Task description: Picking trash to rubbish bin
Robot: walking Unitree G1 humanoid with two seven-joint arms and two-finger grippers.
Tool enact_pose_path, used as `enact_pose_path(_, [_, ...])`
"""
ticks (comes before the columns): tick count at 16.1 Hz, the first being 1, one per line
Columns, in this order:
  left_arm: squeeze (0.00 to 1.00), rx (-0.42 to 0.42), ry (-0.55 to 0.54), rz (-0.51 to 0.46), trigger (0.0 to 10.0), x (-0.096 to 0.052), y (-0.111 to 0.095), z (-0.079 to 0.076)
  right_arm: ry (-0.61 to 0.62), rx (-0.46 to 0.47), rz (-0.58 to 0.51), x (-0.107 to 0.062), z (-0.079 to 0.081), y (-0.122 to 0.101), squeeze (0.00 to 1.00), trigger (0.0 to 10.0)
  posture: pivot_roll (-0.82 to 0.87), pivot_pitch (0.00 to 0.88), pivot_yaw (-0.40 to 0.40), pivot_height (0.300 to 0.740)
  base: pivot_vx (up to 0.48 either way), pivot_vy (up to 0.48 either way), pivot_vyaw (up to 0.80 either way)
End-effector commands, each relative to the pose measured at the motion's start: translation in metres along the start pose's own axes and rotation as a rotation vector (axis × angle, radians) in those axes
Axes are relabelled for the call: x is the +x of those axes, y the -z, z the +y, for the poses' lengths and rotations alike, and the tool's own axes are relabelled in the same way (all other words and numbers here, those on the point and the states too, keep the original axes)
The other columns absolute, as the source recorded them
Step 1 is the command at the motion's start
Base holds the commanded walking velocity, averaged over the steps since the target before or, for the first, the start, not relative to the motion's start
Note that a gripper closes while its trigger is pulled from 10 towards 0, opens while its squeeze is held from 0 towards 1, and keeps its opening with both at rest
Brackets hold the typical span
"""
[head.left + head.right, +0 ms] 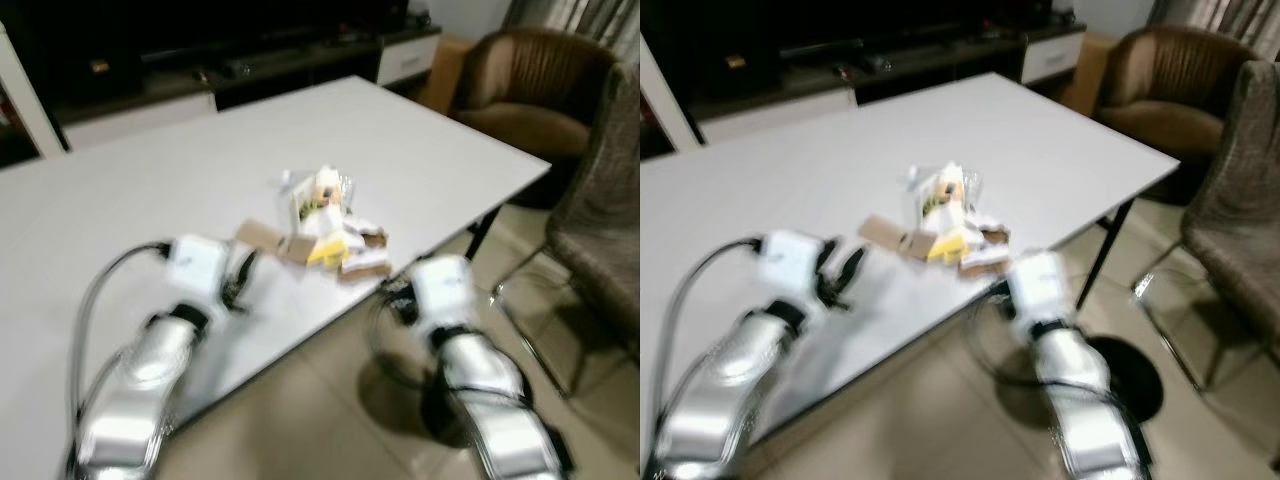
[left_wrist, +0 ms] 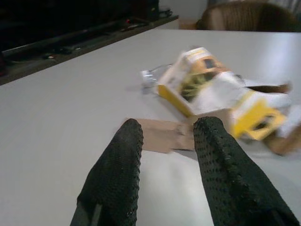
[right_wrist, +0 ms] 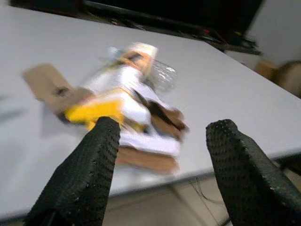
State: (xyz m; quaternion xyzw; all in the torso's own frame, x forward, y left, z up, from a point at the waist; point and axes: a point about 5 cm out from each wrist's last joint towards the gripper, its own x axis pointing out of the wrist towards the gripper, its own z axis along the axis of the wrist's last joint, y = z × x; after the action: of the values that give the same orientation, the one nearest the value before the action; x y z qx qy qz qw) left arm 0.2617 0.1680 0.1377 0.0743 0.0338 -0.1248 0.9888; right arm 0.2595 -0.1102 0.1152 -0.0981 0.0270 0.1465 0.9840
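Observation:
A small pile of trash (image 1: 322,225) lies near the front right edge of the white table (image 1: 150,190). It holds a yellow and white carton (image 2: 197,77), a flat brown cardboard piece (image 2: 157,136), crumpled clear plastic (image 3: 162,75) and torn wrappers. My left gripper (image 2: 169,127) is open over the table just left of the pile, its fingertips (image 2: 129,129) short of the brown cardboard and well above it. My right gripper (image 3: 164,129) is open at the table's edge, close in front of the pile (image 3: 127,101). Nothing is held in either one. The eye views are blurred.
A brown armchair (image 1: 530,90) stands beyond the table's right corner and a grey chair (image 1: 600,200) is at the right. A dark TV cabinet (image 1: 200,60) runs along the back. A black round base (image 1: 1125,375) sits on the tiled floor under the table edge.

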Motion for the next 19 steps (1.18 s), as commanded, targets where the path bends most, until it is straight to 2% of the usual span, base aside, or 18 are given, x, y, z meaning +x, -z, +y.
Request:
enact_pose_path(1, [0.00, 0.001, 0.020, -0.020, 10.0, 0.002, -0.006, -0.006, 0.034, -0.014, 0.015, -0.003, -0.011, 0.003, 0.00, 10.0, -0.02, 0.000, -0.027, 0.740, 0.409, 0.000, 0.00])
enact_pose_path(5, [0.00, -0.001, 0.022, -0.017, 10.0, 0.002, -0.005, -0.005, 0.034, -0.016, 0.012, -0.004, -0.014, 0.003, 0.00, 10.0, -0.03, 0.000, -0.021, 0.740, 0.410, 0.000, 0.00])
enact_pose_path(8, [0.00, -0.028, 0.017, -0.008, 10.0, 0.011, -0.005, -0.004, 0.042, -0.012, 0.007, -0.006, -0.015, 0.003, 0.00, 10.0, -0.04, 0.000, -0.008, 0.740, 0.365, 0.000, 0.00])
enact_pose_path(10, [0.00, -0.084, 0.050, 0.008, 10.0, 0.023, -0.004, -0.008, 0.051, -0.012, 0.007, -0.007, -0.016, 0.003, 0.00, 10.0, -0.04, 0.000, -0.005, 0.740, 0.000, 0.000, 0.00])
enact_pose_path(11, [1.00, -0.133, 0.096, -0.010, 10.0, 0.031, -0.007, -0.013, 0.054, -0.012, 0.009, -0.008, -0.016, 0.003, 0.00, 10.0, -0.04, 0.000, -0.001, 0.740, 0.000, 0.000, 0.00])
enact_pose_path(12, [1.00, -0.152, 0.136, -0.021, 10.0, 0.040, -0.009, -0.017, 0.057, -0.012, 0.010, -0.009, -0.016, 0.003, 0.00, 10.0, -0.05, 0.000, 0.002, 0.740, 0.000, 0.000, 0.00])
enact_pose_path(14, [1.00, -0.175, 0.195, 0.028, 10.0, 0.057, -0.009, -0.022, 0.065, -0.012, 0.011, -0.010, -0.017, 0.003, 0.00, 10.0, -0.06, 0.000, 0.009, 0.740, 0.000, 0.000, 0.00])
enact_pose_path(17, [1.00, -0.264, 0.242, 0.056, 10.0, 0.080, -0.014, -0.024, 0.093, -0.009, 0.015, -0.013, -0.020, 0.003, 0.00, 10.0, -0.07, 0.000, 0.029, 0.740, 0.000, 0.000, 0.00])
enact_pose_path(19, [1.00, -0.243, 0.280, 0.077, 10.0, 0.091, -0.017, -0.027, 0.103, -0.007, 0.018, -0.016, -0.020, 0.003, 0.00, 10.0, -0.08, 0.000, 0.040, 0.740, 0.000, 0.000, 0.00])
